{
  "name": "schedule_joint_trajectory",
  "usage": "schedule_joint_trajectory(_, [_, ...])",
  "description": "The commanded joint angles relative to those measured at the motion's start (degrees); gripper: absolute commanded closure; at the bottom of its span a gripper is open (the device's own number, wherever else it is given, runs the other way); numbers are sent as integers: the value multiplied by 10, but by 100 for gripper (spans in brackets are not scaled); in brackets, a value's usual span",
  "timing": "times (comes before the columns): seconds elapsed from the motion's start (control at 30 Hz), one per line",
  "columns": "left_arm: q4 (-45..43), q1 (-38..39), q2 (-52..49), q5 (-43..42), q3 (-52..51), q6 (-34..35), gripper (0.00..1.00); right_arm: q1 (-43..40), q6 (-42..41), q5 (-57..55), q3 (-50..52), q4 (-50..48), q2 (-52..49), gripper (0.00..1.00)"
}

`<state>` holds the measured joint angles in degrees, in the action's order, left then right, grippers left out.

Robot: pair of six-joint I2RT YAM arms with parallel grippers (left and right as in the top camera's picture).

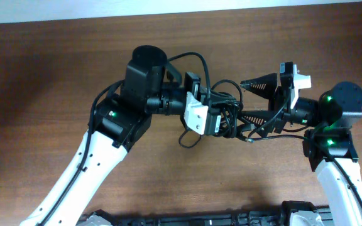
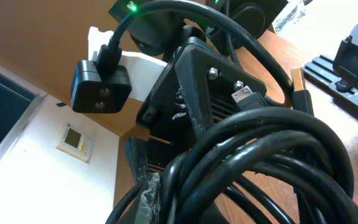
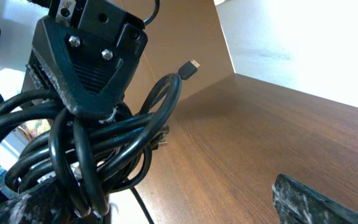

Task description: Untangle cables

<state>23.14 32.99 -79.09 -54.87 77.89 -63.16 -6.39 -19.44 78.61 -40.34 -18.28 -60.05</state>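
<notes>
The cables (image 1: 230, 103) form a tangled black bundle held above the table's middle. My left gripper (image 1: 225, 118) is shut on the bundle, and the coils (image 2: 272, 143) fill the left wrist view and hide most of its taped finger (image 2: 146, 190). My right gripper (image 1: 244, 100) stands open, its two fingers reaching either side of the bundle from the right. In the right wrist view the cables (image 3: 104, 143) hang from my left gripper, and one plug end (image 3: 191, 66) sticks out. A loose loop (image 1: 190, 139) droops toward the table.
The brown wooden table (image 1: 55, 75) runs under both arms, with its far edge along the top of the overhead view. Black equipment (image 1: 200, 220) lies along the near edge. The arms' own thick wires (image 1: 193, 59) arch over the left wrist.
</notes>
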Motion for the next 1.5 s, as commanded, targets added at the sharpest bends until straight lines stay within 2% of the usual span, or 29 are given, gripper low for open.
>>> schedule_joint_trajectory(0.0, [1, 17, 0, -30, 2, 10, 100, 0, -10, -12, -6, -2, 4, 1])
schedule_joint_trajectory(0.1, [1, 27, 0, -30, 2, 10, 100, 0, -20, -28, -6, -2, 4, 1])
schedule_joint_trajectory(0.2, [1, 41, 0, -30, 2, 10, 100, 0, -83, -90, -6, -1, 4, 1])
schedule_joint_trajectory(0.37, [1, 56, 0, -30, 2, 10, 100, 0, -118, -128, -6, 10, 4, 1])
schedule_joint_trajectory(0.77, [-9, 64, 5, -31, 2, 10, 100, -1, -63, -264, -6, 152, 4, 1])
schedule_joint_trajectory(1.47, [-12, 62, 57, -28, 2, 10, 100, -1, -49, -391, -6, 240, 4, 1])
